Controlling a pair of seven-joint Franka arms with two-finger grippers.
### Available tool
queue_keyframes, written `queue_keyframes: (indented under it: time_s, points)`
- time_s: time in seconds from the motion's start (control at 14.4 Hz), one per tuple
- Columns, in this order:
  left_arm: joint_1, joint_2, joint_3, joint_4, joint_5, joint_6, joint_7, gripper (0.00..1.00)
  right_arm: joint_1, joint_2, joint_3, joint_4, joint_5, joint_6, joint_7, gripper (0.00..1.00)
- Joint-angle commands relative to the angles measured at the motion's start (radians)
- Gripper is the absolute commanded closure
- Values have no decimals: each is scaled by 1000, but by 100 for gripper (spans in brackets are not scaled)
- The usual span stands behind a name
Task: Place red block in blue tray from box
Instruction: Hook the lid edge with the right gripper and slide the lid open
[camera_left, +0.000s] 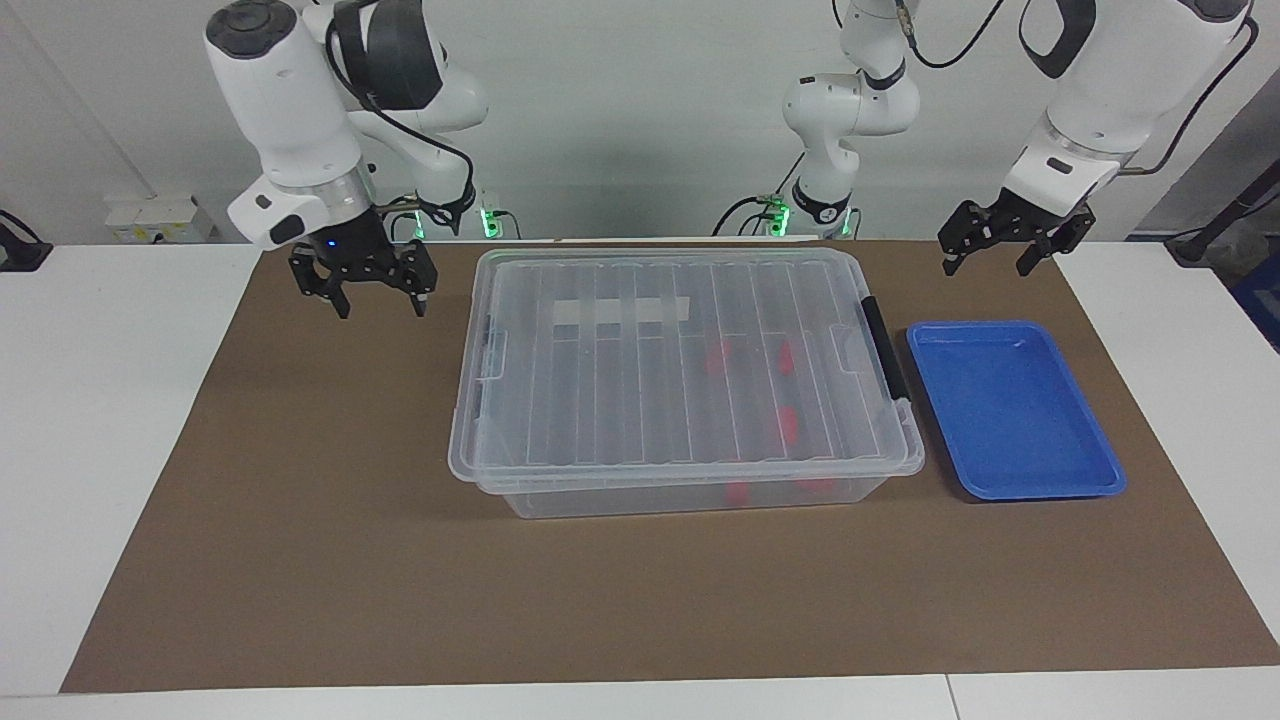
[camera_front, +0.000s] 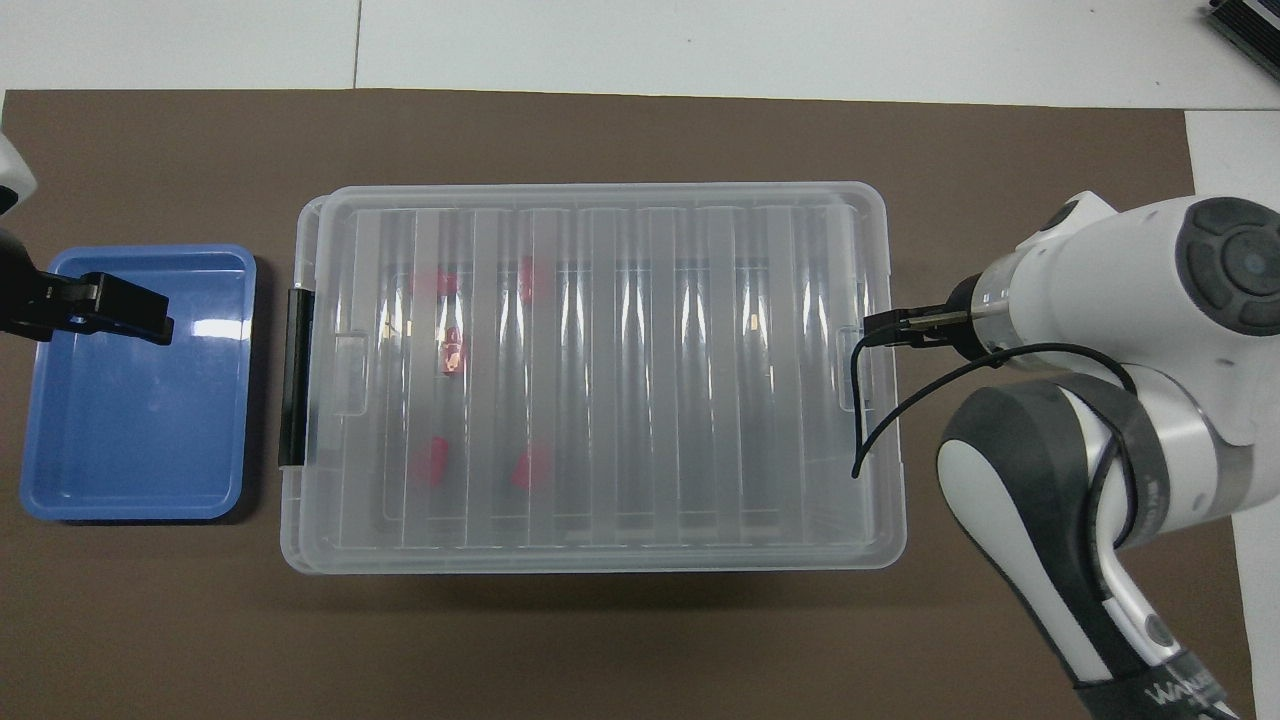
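On the bench the box (camera_left: 680, 375) sits lidded, red blocks (camera_left: 788, 424) inside; the tray (camera_left: 1012, 410) is empty, so nothing is done yet. Left tool (camera_left: 1003, 250) waits open above the tray; right tool (camera_left: 364, 285) hangs open beside the box.

We see a white table (camera_left: 110, 420) covered across its middle by a large brown mat (camera_left: 330, 560), whose edges leave bare white margins toward three and nine o'clock of the facing view. At six o'clock a thin seam splits the tabletop into panels. Toward twelve o'clock rises a plain pale grey wall (camera_left: 620, 110), evenly lit, with soft shadows on it. At about ten o'clock a white socket strip (camera_left: 150, 217) sits against the wall at the table's edge. Small green lights (camera_left: 489, 216) glow near twelve o'clock. At three o'clock, past the table's edge, we make out a dark diagonal bar (camera_left: 1235, 215).
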Motion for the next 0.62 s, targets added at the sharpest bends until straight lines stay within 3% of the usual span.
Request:
queue_keyframes:
  time_s: [0.0, 0.55]
  points:
    - [-1, -27, 4, -27, 6, -3, 6, 0, 12, 14, 1, -32, 18, 40, 0, 0]
    - [-1, -27, 4, -27, 6, -9, 6, 0, -20, 20, -2, -54, -7, 48, -57, 0]
